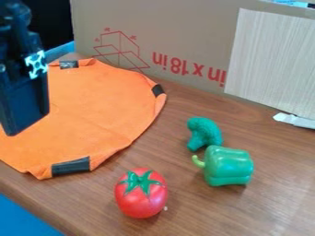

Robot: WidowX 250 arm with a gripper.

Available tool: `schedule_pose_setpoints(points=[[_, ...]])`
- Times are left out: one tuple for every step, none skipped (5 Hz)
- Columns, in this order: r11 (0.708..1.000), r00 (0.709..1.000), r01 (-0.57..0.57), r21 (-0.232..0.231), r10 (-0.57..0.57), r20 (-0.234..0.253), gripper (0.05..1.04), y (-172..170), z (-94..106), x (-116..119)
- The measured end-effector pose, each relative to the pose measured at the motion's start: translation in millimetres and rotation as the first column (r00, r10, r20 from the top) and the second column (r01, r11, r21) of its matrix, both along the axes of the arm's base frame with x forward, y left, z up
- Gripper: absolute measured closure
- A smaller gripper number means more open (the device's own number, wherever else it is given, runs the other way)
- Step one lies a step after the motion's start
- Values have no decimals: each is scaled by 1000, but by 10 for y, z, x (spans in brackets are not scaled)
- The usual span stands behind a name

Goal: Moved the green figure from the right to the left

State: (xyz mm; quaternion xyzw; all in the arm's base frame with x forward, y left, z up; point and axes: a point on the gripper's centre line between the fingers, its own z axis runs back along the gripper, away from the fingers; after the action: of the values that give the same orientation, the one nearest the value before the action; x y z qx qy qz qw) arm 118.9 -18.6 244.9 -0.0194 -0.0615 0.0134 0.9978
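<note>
The scene is lit brightly and softly. Small highlights are cast on the glossy tomato [141, 198] and green pepper [229, 167], with only faint shadows thrown beside them. A pale sheen is spread over the worktop [280, 184] at lower right, while the upper left corner is left dark.

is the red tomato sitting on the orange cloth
No, the tomato rests on the bare wood of the table, beyond the edge of the orange cloth.

We record one black arm [14, 20], rounded above; one smooth, blocky dark lower section [25, 103]; one white-and-black patterned marker [36, 64].
</note>
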Motion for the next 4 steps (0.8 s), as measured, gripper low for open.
schedule_pose_setpoints(points=[[1000, 1000, -8, 6, 8, -6, 83, 9, -42, 4], [993, 998, -47, 108, 51, -35, 83, 91, -495, 318], [990, 998, -48, 135, 53, -34, 83, 199, -875, 771], [986, 1000, -9, 166, 10, -8, 83, 150, -1140, 1076]])
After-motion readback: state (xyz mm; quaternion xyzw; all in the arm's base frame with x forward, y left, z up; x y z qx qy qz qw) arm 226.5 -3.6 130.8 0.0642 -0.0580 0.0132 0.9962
